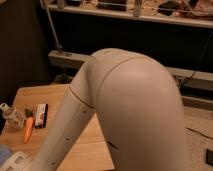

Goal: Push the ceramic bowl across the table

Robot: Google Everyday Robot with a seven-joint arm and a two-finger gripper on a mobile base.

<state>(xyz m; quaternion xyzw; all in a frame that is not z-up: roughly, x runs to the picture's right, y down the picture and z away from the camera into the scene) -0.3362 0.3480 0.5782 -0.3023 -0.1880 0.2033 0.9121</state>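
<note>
1. Presently, the robot arm (125,110) fills most of the view, sloping down to the lower left over the table (95,145).
2. Gripper: out of view past the bottom-left edge; grip state cannot be told.
3. Ceramic bowl: not visible.
4. Carrot (28,129), clear bottle (11,115) and dark packet (41,115) sit near the table's left edge.

a cream-white arm (125,115) is seen over the light wooden table (85,145). left of the arm, an orange carrot (28,129) and a black-and-red packet (41,115) are shown. the gripper is out of view past the bottom-left edge.
</note>
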